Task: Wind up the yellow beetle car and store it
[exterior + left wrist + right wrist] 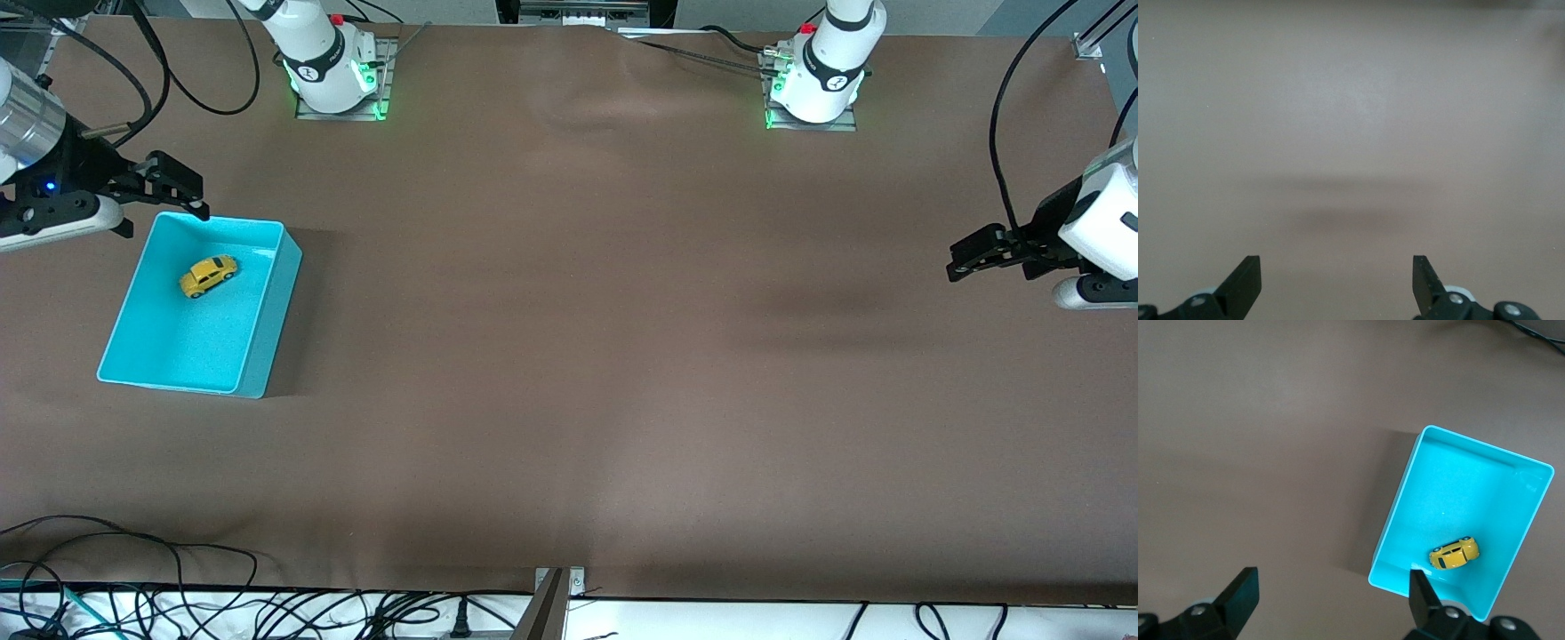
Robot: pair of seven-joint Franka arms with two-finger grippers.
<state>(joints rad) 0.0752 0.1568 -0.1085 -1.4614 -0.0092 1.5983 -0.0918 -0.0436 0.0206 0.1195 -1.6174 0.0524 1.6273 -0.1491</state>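
Observation:
The yellow beetle car (209, 276) lies on its wheels inside the turquoise bin (267, 320) at the right arm's end of the table. It also shows in the right wrist view (1454, 553), inside the bin (1395, 520). My right gripper (182, 191) is open and empty, up in the air over the bin's rim on the robots' side; in its wrist view (1331, 590) the jaws stand wide apart. My left gripper (965, 258) is open and empty over bare table at the left arm's end (1337, 277).
The brown table cloth (569, 356) covers the whole table. Both arm bases (333, 67) (818, 76) stand along the robots' edge. Loose cables (133, 596) lie along the edge nearest the front camera.

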